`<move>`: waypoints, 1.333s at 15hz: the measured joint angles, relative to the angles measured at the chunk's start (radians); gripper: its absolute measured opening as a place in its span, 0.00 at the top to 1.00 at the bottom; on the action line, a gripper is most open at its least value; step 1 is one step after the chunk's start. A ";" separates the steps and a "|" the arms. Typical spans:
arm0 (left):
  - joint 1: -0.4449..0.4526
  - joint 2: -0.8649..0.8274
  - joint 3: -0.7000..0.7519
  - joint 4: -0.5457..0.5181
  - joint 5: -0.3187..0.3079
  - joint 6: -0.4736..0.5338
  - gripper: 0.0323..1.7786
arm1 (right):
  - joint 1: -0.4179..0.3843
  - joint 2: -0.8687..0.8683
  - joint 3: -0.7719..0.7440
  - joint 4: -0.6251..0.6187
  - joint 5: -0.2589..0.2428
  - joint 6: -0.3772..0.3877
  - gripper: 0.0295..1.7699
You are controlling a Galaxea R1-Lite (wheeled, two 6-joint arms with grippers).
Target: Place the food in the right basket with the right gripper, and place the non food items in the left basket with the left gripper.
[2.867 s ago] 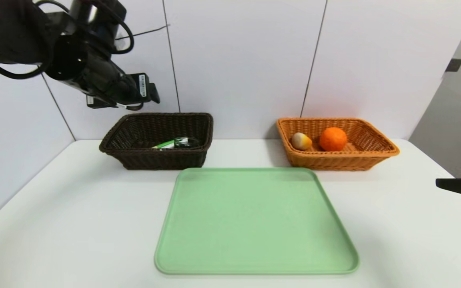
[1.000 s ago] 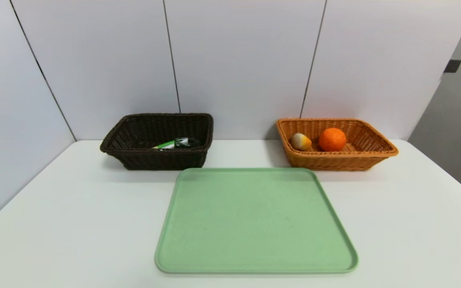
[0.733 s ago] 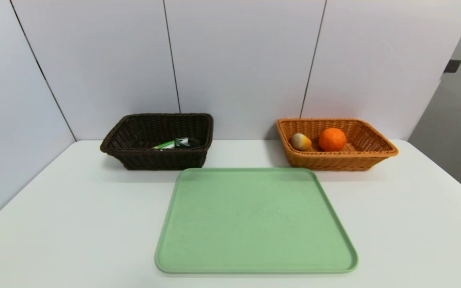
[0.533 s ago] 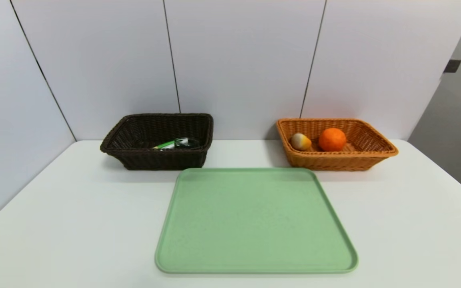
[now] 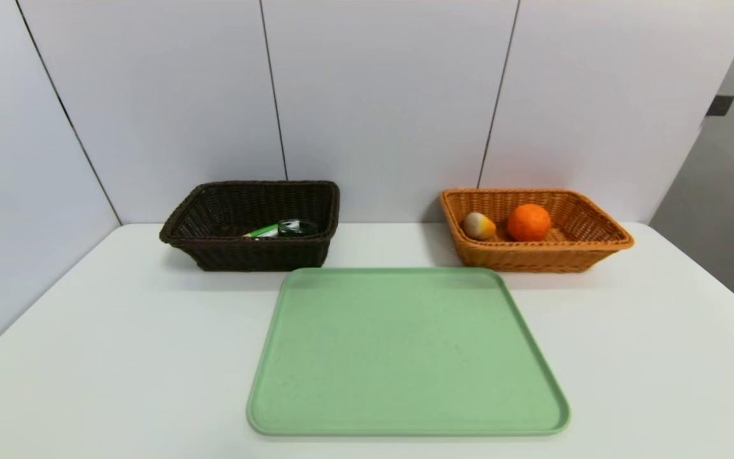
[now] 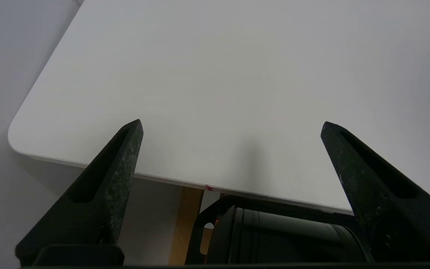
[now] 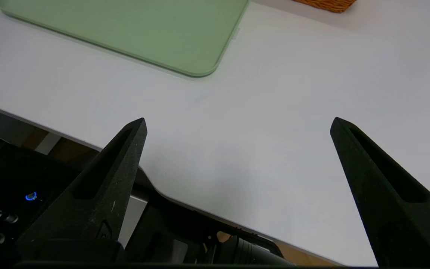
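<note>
The orange wicker basket (image 5: 596,250) at the back right holds an orange (image 5: 529,222) and a small white-and-yellow food piece (image 5: 479,225). The dark brown basket (image 5: 214,252) at the back left holds a green-and-white item (image 5: 264,231) and a dark round item (image 5: 295,225). Neither arm shows in the head view. My left gripper (image 6: 231,127) hangs open over the table's near left corner, nothing between its fingers. My right gripper (image 7: 238,123) is open over the table's front edge, empty.
A bare light green tray (image 5: 408,350) lies in the middle of the white table (image 5: 118,331); its corner (image 7: 196,63) shows in the right wrist view. White wall panels stand behind the baskets. The robot's dark base sits below the table's front edge.
The left arm, raised near the brown basket about three seconds ago, has left the head view, as has the right gripper's tip at the right edge. Nothing on the table has moved in the last second.
</note>
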 joint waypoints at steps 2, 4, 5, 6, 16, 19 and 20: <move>0.001 -0.024 0.018 -0.041 -0.015 0.011 0.05 | 0.001 -0.004 -0.021 0.002 -0.023 -0.008 0.04; 0.001 -0.035 0.053 -0.106 -0.018 0.024 0.05 | 0.032 -0.014 -0.036 0.023 -0.026 -0.031 0.04; 0.002 -0.036 0.066 -0.126 -0.018 0.036 0.05 | 0.049 -0.027 -0.042 0.053 -0.027 -0.036 0.04; 0.002 -0.037 0.073 -0.135 -0.018 0.040 0.05 | 0.059 -0.047 -0.042 0.081 -0.032 -0.037 0.04; 0.002 -0.039 0.291 -0.502 -0.135 0.043 0.05 | 0.069 -0.272 0.537 -0.638 -0.314 -0.030 0.04; 0.002 -0.039 0.333 -0.541 -0.199 0.046 0.05 | 0.068 -0.281 0.721 -0.889 -0.322 -0.032 0.04; 0.002 -0.039 0.336 -0.544 -0.202 0.046 0.05 | 0.068 -0.282 0.745 -0.939 -0.322 -0.030 0.04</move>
